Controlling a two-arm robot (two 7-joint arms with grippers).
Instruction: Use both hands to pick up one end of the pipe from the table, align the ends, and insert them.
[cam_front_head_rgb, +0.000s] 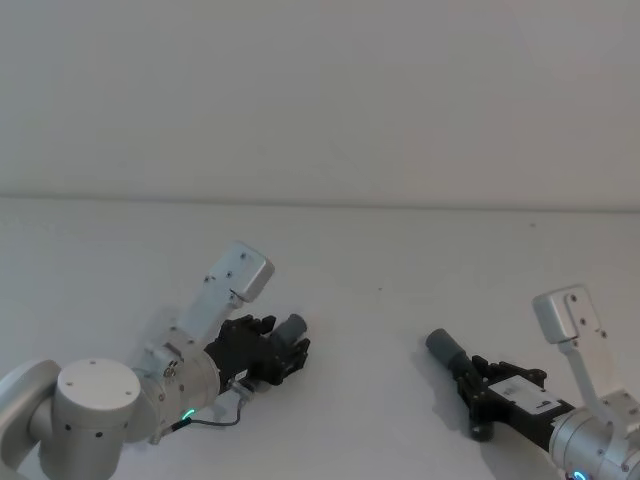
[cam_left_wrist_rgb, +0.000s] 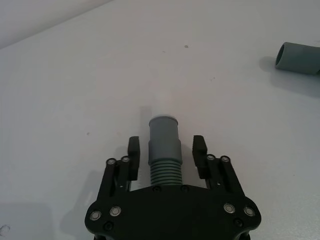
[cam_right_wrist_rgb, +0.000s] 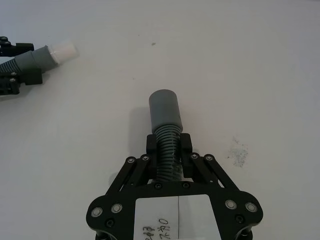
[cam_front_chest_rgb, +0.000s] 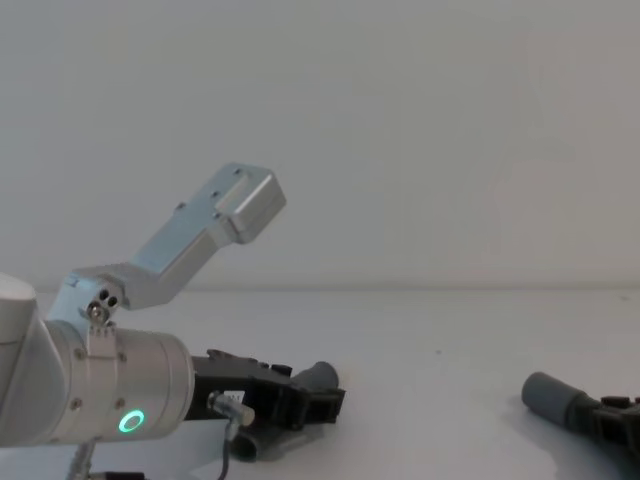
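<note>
**Q:** Head view: what do you have on the list?
**A:** Item one: your left hand (cam_front_head_rgb: 282, 345), low on the left of the desk (cam_front_head_rgb: 380, 260), with the white-tipped piece (cam_front_head_rgb: 293, 326) at its front. Item two: your right hand (cam_front_head_rgb: 488, 385), lower right, with the socket piece (cam_front_head_rgb: 443, 347) reaching out of it toward the middle. The two pieces are well apart.

**Q:** Left wrist view?
**A:** Left hand (cam_left_wrist_rgb: 166, 146) is spread, with a finger (cam_left_wrist_rgb: 133, 150) on each side of the white-tipped piece (cam_left_wrist_rgb: 164, 132). You can see a narrow gap on both sides, so nothing is pinched. The socket piece (cam_left_wrist_rgb: 299, 58) sits far off across the desk.

**Q:** Right wrist view?
**A:** Right hand (cam_right_wrist_rgb: 168, 144) is pinching the socket piece (cam_right_wrist_rgb: 165, 111) on its ribbed stretch, just behind the smooth collar. Beyond it you see the white tip (cam_right_wrist_rgb: 63, 50) beside the left hand (cam_right_wrist_rgb: 20, 77).

**Q:** Chest view?
**A:** Left hand (cam_front_chest_rgb: 305, 405) is low by the desk, with the end of the white-tipped piece (cam_front_chest_rgb: 322, 376) angled upward. The socket piece (cam_front_chest_rgb: 553, 398) is at right, and the right hand (cam_front_chest_rgb: 620, 420) is at the edge. Whether either piece touches the desk — I cannot tell.
</note>
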